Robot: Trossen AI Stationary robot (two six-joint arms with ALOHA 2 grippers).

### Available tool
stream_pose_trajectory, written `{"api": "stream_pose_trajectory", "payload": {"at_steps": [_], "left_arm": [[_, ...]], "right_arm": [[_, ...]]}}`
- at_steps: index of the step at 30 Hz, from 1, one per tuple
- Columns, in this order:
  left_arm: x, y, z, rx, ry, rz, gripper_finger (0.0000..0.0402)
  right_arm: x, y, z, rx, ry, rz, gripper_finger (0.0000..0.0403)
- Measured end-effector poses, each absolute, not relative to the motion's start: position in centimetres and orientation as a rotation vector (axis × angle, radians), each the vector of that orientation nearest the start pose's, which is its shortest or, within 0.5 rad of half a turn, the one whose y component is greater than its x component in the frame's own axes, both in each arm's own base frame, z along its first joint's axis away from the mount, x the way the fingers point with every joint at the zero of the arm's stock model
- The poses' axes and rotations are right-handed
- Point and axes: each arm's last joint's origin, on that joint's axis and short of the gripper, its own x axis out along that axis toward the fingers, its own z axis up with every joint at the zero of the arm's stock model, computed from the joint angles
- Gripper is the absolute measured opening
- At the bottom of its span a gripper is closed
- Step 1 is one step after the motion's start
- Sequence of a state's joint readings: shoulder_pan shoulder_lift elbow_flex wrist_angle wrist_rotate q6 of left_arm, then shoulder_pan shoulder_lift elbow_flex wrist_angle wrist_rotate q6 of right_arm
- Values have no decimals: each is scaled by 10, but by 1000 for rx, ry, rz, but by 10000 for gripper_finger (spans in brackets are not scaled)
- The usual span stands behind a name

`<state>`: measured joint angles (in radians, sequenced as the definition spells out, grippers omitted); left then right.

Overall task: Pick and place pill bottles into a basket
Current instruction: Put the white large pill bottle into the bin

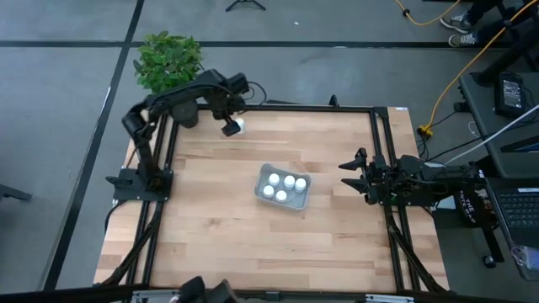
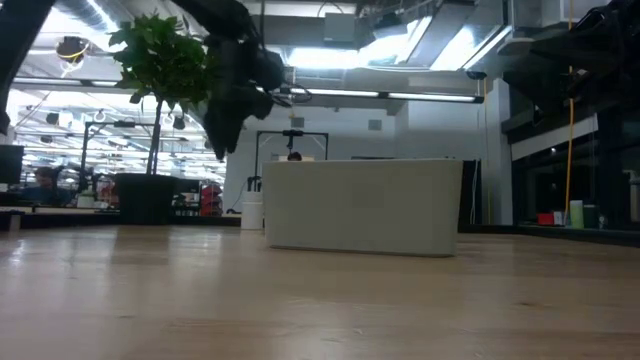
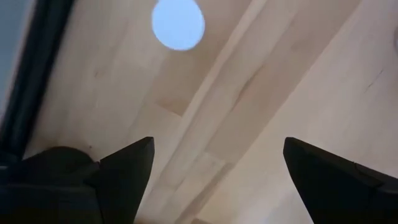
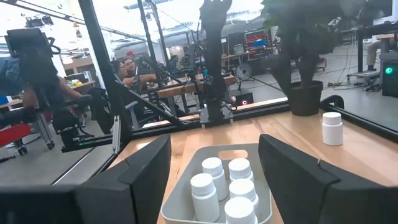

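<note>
The grey-blue basket [image 1: 300, 200] sits mid-table and holds several white pill bottles [image 1: 281, 187], standing upright; they also show in the right wrist view [image 4: 229, 183]. One more white bottle [image 1: 240, 124] stands alone on the table near the far left corner; the right wrist view shows it too [image 4: 332, 128]. My left gripper [image 1: 229, 128] hovers open above the table right beside this bottle. The left wrist view looks down on the bottle's round cap [image 3: 178, 23], ahead of the spread fingers [image 3: 217, 149]. My right gripper [image 1: 354, 172] waits open at the table's right edge, facing the basket [image 4: 214, 146].
A potted plant [image 1: 168, 61] in a black pot [image 4: 306, 96] stands at the far left corner, well to the left of the lone bottle. A black frame rail [image 1: 312, 108] runs along the table's far edge. People sit in the room beyond the table [image 4: 127, 70].
</note>
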<state>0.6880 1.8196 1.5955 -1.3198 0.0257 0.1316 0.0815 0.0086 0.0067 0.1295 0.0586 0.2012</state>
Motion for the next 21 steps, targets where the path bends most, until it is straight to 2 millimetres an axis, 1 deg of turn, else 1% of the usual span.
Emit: {"api": "stream_pose_trajectory", "payload": {"at_steps": [2, 4, 8, 11, 15, 21], "left_arm": [[259, 212, 273, -435, 1447, 444, 352], [259, 212, 277, -420, 1405, 457, 352], [265, 217, 283, -384, 1287, 470, 352], [272, 223, 280, -362, 1232, 469, 352], [276, 232, 269, -370, 1236, 472, 352], [282, 247, 240, -378, 1302, 456, 352]], "right_arm": [[97, 6, 178, 210, -124, 35, 245], [97, 6, 178, 210, -125, 35, 245], [97, 6, 178, 210, -125, 36, 245], [97, 6, 178, 210, -125, 36, 245], [97, 6, 178, 210, -125, 35, 245], [97, 6, 178, 210, -124, 36, 245]]}}
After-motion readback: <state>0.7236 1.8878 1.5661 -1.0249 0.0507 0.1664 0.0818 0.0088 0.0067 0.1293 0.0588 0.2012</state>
